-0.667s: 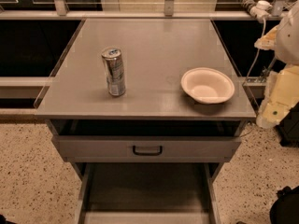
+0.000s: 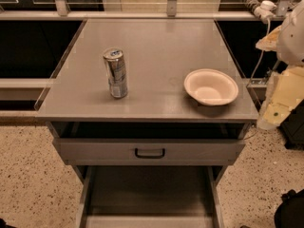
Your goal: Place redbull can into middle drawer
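Nothing of the task itself looks done yet. The can (image 2: 116, 73) stands upright on the left half of the counter (image 2: 161, 37), toward the front edge, and nothing touches it. The middle drawer (image 2: 147, 191) is pulled out at the bottom of the view, and no object shows on the part of its dark floor that is in sight, so the place for the can seems ready. Just above it is another drawer front (image 2: 95, 152) with a black handle (image 2: 149, 153).

The tool (image 2: 278, 106) hangs off the right side of the counter, beside the front right corner and well above the level of the top. It is well apart from the can, and a white bowl (image 2: 211, 87) lies between them. I cannot tell whether the tool is spread or pressed together, but the can is plainly not in it.

By my reckoning almost everything is left to do: reach across past the bowl, take the can, lift it, carry it out over the front edge, lower it into the drawer and let go.

The counter is flat, grey and smooth with a dull sheen, and only the can and the bowl stand on it. Behind it runs a pale rail (image 2: 142, 15) with upright posts, and there are dark gaps to either side. A cable (image 2: 262, 37) drops from a plug at the upper right. The floor (image 2: 23, 175) is speckled stone in a sandy colour
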Available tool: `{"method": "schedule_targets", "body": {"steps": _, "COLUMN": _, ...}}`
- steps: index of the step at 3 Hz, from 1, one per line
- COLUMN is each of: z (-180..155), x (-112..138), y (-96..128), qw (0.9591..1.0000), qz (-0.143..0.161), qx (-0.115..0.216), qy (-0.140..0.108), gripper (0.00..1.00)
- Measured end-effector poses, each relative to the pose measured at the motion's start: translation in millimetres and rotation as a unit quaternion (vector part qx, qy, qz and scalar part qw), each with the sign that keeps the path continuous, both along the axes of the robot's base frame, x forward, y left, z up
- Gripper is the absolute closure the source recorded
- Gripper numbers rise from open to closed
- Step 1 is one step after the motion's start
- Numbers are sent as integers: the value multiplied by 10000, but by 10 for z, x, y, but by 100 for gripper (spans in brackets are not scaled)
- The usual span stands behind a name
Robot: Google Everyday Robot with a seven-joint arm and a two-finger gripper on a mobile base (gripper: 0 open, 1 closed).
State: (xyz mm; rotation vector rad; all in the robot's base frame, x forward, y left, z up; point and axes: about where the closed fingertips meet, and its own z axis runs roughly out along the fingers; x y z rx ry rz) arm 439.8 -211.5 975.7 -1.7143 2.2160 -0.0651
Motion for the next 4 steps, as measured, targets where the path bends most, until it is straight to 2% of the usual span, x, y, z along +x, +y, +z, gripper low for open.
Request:
{"method": "schedule_targets", "body": {"steps": 1, "z": -96, "x": 107, "y": 334, "qw": 9982, "qz": 298, "qx": 525, "qy": -28, "gripper": 0}}
{"method": "schedule_targets", "body": {"steps": 2, "z": -141, "x": 267, "y": 992, "qw": 9891, "qz": 783, "qx": 1243, "qy": -113, "gripper": 0}}
{"method": "schedule_targets", "body": {"steps": 3, "z": -99, "x": 403, "y": 1546, "qw": 9800, "qz": 1346, "qx": 1453, "qy": -164, "gripper": 0}}
{"method": "schedule_targets", "body": {"steps": 4, "z": -93, "x": 405, "y": 1599, "qw": 9793, "qz": 1398, "qx": 1455, "qy": -162, "gripper": 0}}
